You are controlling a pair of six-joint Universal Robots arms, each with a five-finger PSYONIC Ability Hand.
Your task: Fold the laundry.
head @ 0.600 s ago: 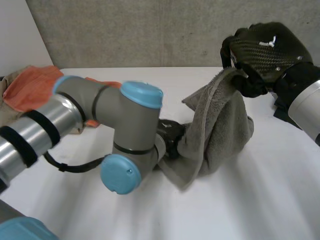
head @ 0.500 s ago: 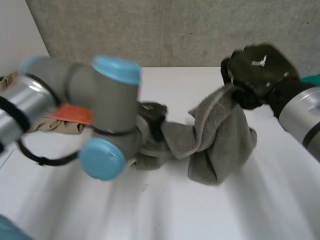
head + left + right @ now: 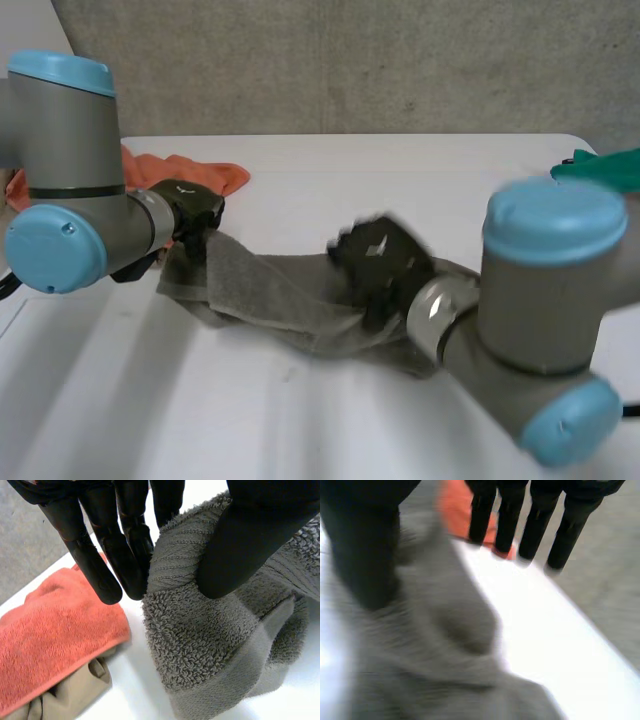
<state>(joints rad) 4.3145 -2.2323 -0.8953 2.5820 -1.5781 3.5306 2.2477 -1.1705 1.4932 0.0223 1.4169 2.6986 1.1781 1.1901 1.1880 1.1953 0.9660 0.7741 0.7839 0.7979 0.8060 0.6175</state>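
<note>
One grey towel (image 3: 268,298): left hand (image 3: 188,206) pinches it, right hand (image 3: 380,262) straight-fingered (one orange cloth (image 3: 215,172)).

The right robot hand (image 3: 380,262) has dropped from the upper right to the middle of the frame, low over the desk (image 3: 400,170). The left robot hand (image 3: 185,205) has swung from the centre to the frame's left. The grey towel (image 3: 270,300), no longer hanging bunched, now lies stretched between them.
</note>
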